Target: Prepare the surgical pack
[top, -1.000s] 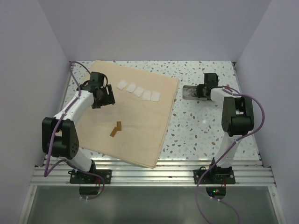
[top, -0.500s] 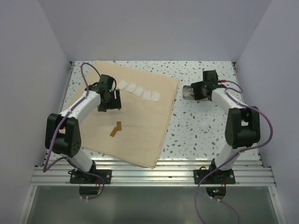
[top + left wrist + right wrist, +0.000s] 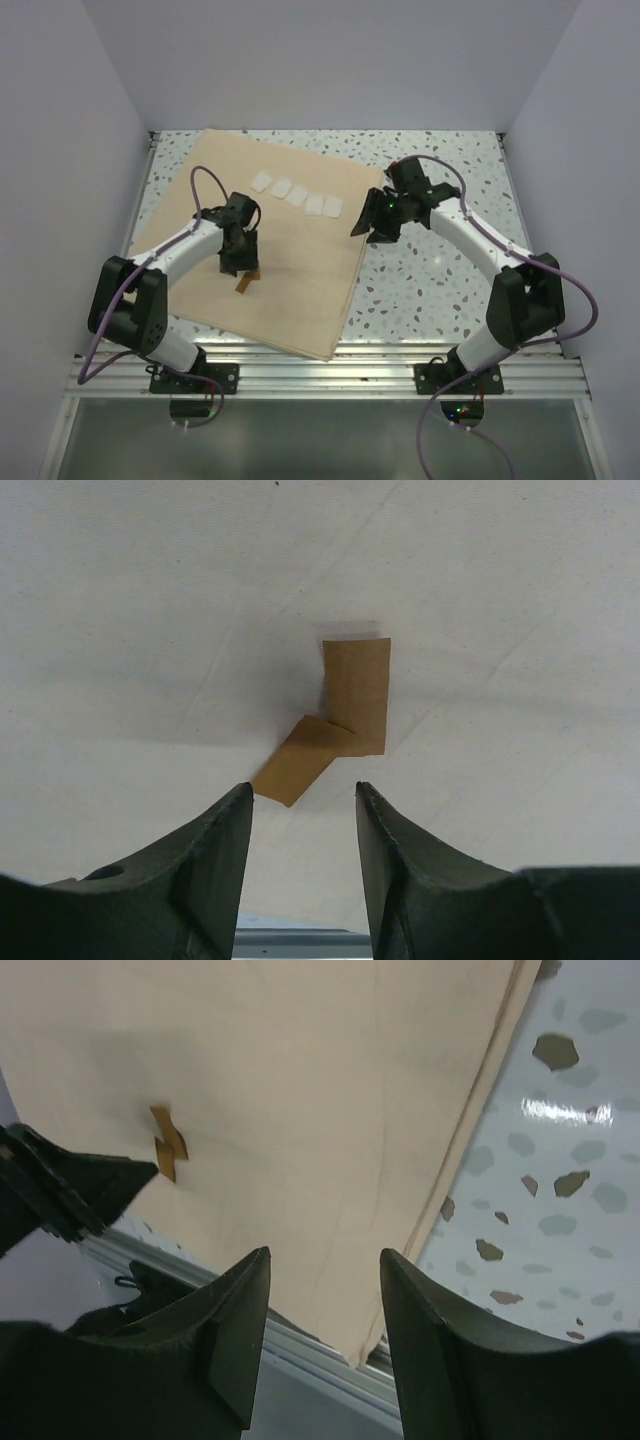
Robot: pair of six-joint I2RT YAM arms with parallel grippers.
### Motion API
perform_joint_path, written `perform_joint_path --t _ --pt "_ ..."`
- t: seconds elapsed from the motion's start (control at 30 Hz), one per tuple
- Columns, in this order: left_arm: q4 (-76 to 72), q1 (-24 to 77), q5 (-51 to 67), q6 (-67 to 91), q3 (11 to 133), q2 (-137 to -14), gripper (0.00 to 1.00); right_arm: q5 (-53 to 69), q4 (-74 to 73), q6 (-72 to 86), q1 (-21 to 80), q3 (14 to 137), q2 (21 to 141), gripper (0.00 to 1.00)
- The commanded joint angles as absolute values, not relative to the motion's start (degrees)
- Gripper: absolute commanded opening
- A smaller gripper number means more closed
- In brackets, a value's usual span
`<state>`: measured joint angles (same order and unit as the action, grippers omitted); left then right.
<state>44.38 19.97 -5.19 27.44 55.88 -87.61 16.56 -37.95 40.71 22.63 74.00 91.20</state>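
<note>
The fabric sheet [image 3: 290, 270] is plain tan-beige. The gauze squares [image 3: 298, 195] on it are white. A little bent strip [image 3: 340, 715] is a darker brown. The bench [image 3: 440, 270] is white with grey and brown speckles. The left pincer [image 3: 303, 795] and the right pincer [image 3: 325, 1260] are black. The left arm [image 3: 180, 240] and the right arm [image 3: 470, 235] are white with black joints. Their cables [image 3: 421, 405] are purple. The walls [image 3: 330, 60] are pale lilac-grey.

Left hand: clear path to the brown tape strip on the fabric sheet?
Likely yes. The left hand hangs open right over the brown tape strip, which lies bare on the tan fabric sheet; nothing sits between them.
</note>
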Motion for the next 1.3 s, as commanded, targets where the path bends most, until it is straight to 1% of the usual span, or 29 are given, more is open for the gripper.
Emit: perform_joint_path --t 0.0,0.03,0.13,0.2,0.23,0.27,0.37,0.4,0.5,0.53,0.67,0.87,0.9,1.03,1.27 --pt "42.4 20.4 -5.5 25.9 56.6 -85.1 0.48 22.8 -38.2 36.0 21.7 69.4 87.5 0.52" --pt "41.7 20.3 -5.2 24.3 57.0 -85.1 0.47 23.2 -38.6 35.4 22.0 69.3 87.6 0.52" --pt "40.8 20.3 -1.9 20.1 60.0 -86.1 0.40 23.5 -39.1 34.7 22.1 69.6 87.9 0.52" --pt "39.2 20.3 4.0 17.5 62.3 -87.5 0.39 23.3 -39.4 34.5 22.1 69.9 88.2 0.52" --pt "37.0 20.4 6.0 15.6 63.1 -88.2 0.40 23.1 -39.4 34.5 22.1 70.0 88.2 0.52" --pt "36.0 20.3 8.1 15.2 63.9 -88.8 0.46 22.9 -39.5 34.4 22.1 70.1 88.4 0.52" --pt "33.1 20.4 9.0 15.0 68.9 -92.8 0.52 23.5 -39.3 33.5 22.1 70.8 89.5 0.52" --pt "32.8 20.4 9.2 15.4 72.4 -94.3 0.53 23.6 -38.9 33.5 22.1 70.8 89.8 0.53" --pt "29.8 20.4 10.5 17.6 77.9 -100.8 0.53 24.0 -34.9 33.6 22.1 71.5 92.9 0.52" --pt "28.7 20.4 10.9 18.2 79.0 -101.7 0.53 24.0 -34.1 33.9 22.0 71.9 92.9 0.52" --pt "24.2 20.5 12.6 21.8 83.3 -105.5 0.52 23.4 -28.5 35.1 22.0 75.2 99.4 0.52" --pt "23.4 20.6 9.3 24.1 84.9 -107.0 0.53 22.1 -19.5 39.4 22.0 83.7 110.4 0.50" --pt "23.6 20.5 8.6 23.8 85.1 -107.0 0.53 21.7 -19.2 39.9 22.0 85.2 113.7 0.50" --pt "24.1 20.6 5.6 22.2 86.3 -106.8 0.54 20.0 -19.0 42.1 22.0 91.5 119.0 0.49" --pt "25.1 20.6 3.8 20.6 89.5 -108.7 0.54 17.1 -20.2 42.5 22.0 95.0 123.3 0.47"
